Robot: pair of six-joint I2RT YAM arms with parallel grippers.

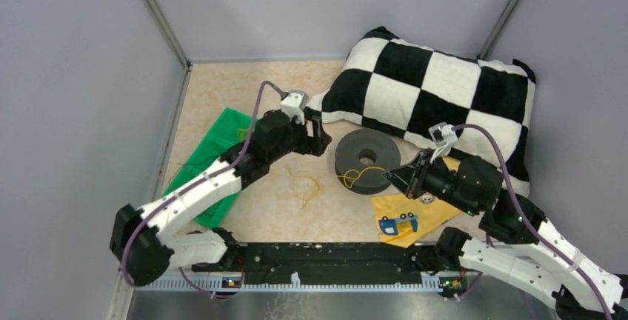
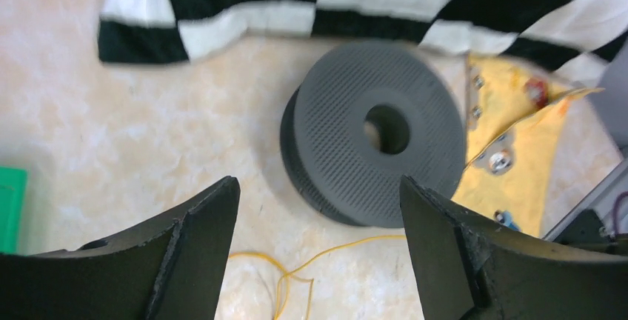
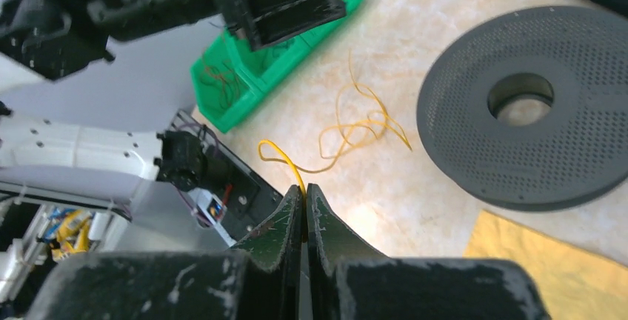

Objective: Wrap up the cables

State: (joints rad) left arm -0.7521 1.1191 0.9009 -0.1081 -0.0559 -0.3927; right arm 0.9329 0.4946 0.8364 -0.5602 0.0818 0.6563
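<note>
Cables (image 1: 305, 185) of thin yellow wire lie in a loose tangle on the beige table (image 1: 244, 90), just left of the black spool (image 1: 365, 161) and well apart from the green bin (image 1: 215, 150); in the overhead view another yellow strand curves across the spool's near side toward the right gripper (image 1: 390, 176). The right wrist view shows the right gripper (image 3: 304, 192) with its fingers pressed together, pinching one end of the cables (image 3: 355, 127); the strand arcs up from the table into the closed tips, the spool (image 3: 533, 105) lying flat to the right and the bin (image 3: 274, 61) beyond. The left gripper (image 1: 318, 139) hangs at the spool's far left edge, next to the black-and-white checked pillow (image 1: 437, 90); its own camera shows the left gripper (image 2: 318, 187) with fingers spread wide and nothing between them, the spool (image 2: 370, 127) just ahead and a length of wire (image 2: 296, 272) on the table below. A yellow cloth (image 1: 411, 212) lies under the right arm, a small blue part (image 1: 398, 224) resting on it.
</note>
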